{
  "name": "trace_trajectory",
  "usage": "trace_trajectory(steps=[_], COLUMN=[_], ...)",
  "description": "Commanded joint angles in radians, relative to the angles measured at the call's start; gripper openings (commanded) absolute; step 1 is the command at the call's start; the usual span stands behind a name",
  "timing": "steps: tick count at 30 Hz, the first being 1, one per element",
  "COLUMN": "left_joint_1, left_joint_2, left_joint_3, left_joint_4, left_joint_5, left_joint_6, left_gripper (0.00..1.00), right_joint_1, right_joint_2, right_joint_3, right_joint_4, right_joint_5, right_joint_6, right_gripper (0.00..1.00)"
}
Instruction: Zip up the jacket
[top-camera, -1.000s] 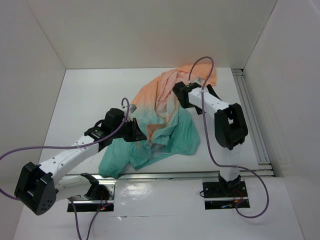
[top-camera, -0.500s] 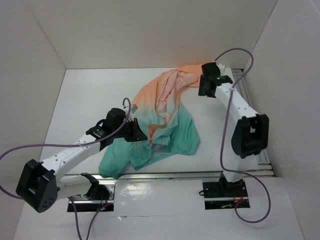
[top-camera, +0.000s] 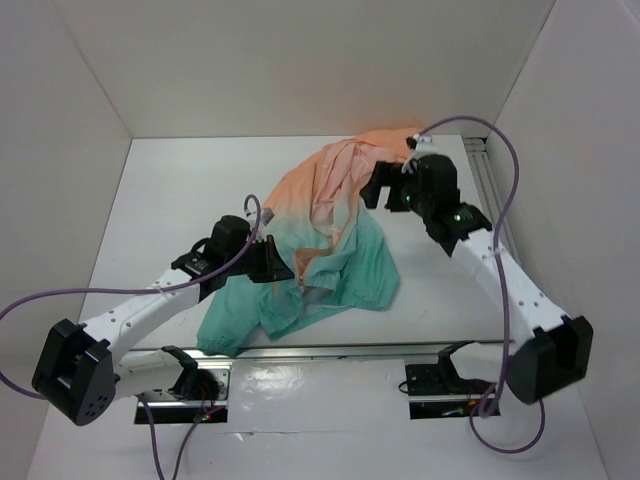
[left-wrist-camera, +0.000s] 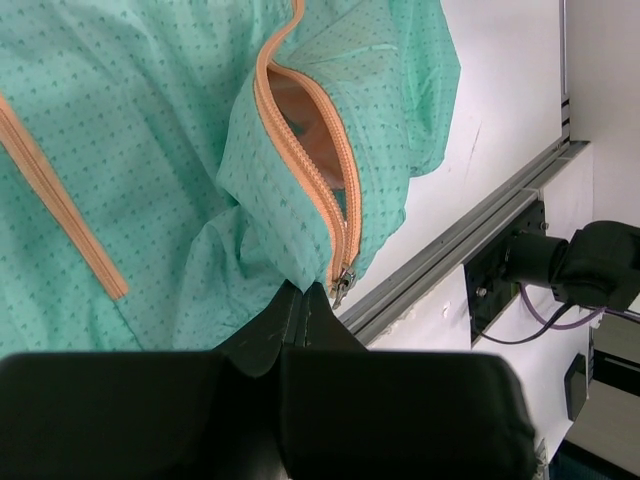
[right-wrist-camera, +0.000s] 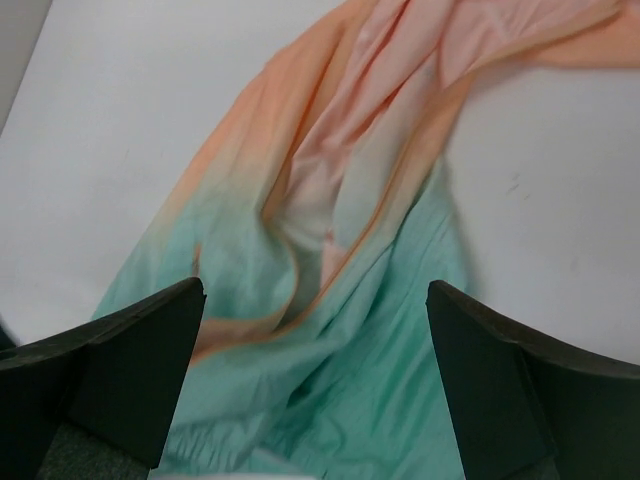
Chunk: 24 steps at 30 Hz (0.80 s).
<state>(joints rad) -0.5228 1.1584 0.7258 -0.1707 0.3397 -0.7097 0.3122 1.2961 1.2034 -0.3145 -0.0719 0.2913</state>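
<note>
Left tool (left-wrist-camera: 305, 295) pinches jacket (left-wrist-camera: 180, 150) near the rail (left-wrist-camera: 455, 245); right tool (right-wrist-camera: 315, 300) gapes.

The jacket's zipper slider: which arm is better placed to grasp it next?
Probably the right. The right tool is open and empty above the jacket, while the left tool is shut on it beside the slider, seemingly anchoring the fabric there.

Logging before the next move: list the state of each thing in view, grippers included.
Jacket: lying crumpled, front undone.
Zipper: open, with the slider at its bottom end.
Pocket zip: looks closed.
Left gripper: shut, pinching the jacket's edge beside the slider.
Right gripper: open, empty, above the jacket.
</note>
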Motion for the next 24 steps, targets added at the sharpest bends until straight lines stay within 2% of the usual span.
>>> trace_trajectory(steps=[1, 4, 7, 10, 11, 14, 18, 21, 24], left_joint_1=[0.007, 0.007, 0.007, 0.017, 0.017, 0.017, 0.017, 0.017, 0.017], left_joint_2=[-0.031, -0.031, -0.04, -0.049, -0.049, -0.04, -0.04, -0.031, -0.031], left_joint_3=[-0.008, -0.018, -0.019, -0.019, -0.008, -0.008, -0.008, 0.001, 0.001], left_joint_4=[0.036, 0.045, 0.045, 0.045, 0.045, 0.045, 0.045, 0.045, 0.045], left_joint_5=[0.016, 0.028, 0.047, 0.058, 0.067, 0.076, 0.094, 0.094, 0.105], left_joint_6=[0.009, 0.009, 0.009, 0.018, 0.018, 0.018, 0.018, 0.027, 0.027], left_gripper=[0.0, 0.0, 0.0, 0.0, 0.0, 0.0, 0.0, 0.0, 0.0], right_joint_1=[0.096, 0.2, 0.329, 0.468, 0.499, 0.59, 0.639, 0.624, 0.555], right_joint_2=[-0.197, -0.289, -0.311, -0.333, -0.333, -0.284, -0.229, -0.238, -0.238], right_joint_3=[-0.173, -0.275, -0.34, -0.422, -0.457, -0.482, -0.501, -0.553, -0.59], right_joint_4=[0.061, 0.086, 0.12, 0.193, 0.212, 0.27, 0.349, 0.416, 0.497], right_joint_5=[0.049, 0.017, -0.039, -0.039, -0.026, -0.016, -0.016, -0.031, -0.083], right_joint_6=[0.091, 0.141, 0.192, 0.245, 0.261, 0.292, 0.319, 0.328, 0.361], right_gripper=[1.0, 0.94, 0.78, 0.73, 0.68, 0.68, 0.79, 0.79, 0.71])
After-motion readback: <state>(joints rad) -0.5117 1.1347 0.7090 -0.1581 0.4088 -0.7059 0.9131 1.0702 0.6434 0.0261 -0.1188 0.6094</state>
